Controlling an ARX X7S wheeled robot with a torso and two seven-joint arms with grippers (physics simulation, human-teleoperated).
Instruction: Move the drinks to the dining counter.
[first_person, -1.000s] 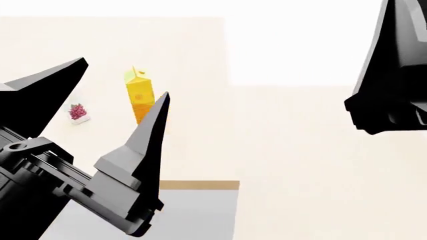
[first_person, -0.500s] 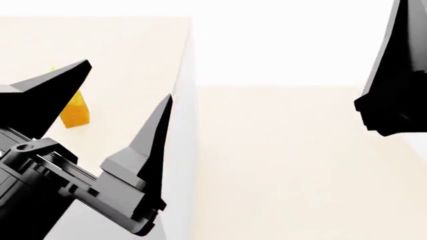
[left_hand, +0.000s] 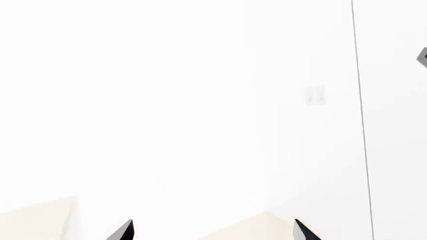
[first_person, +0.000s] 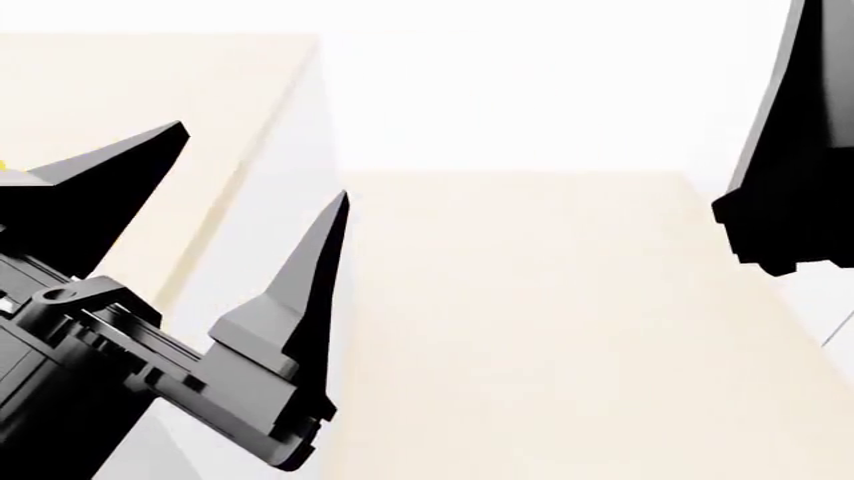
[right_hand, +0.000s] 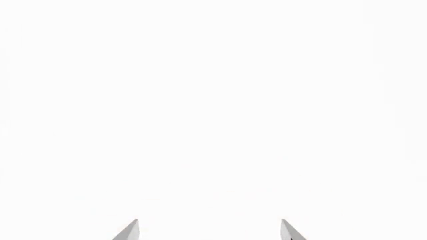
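while both arms hang raised close in front of the head camera, nothing is being carried: the left gripper (first_person: 254, 165) shows its two dark fingers spread wide on empty air, and the left wrist view confirms the tips apart with only wall between them. the right gripper (right_hand: 209, 229) is spread too, judging by its wrist view, where two pale tips stand apart on blank white; in the head view only its dark body shows at the right edge. this looks like a travelling posture, arms kept up and clear while the base slides sideways to the right.

beyond the left fingers lies the dining counter (first_person: 120, 130), pale cream with a plain grey side. a sliver of yellow at the far left edge, just beside the left finger, is probably the juice carton (first_person: 4, 166) on that top. the other drinks are out of view. farther on, only pale floor and white wall.
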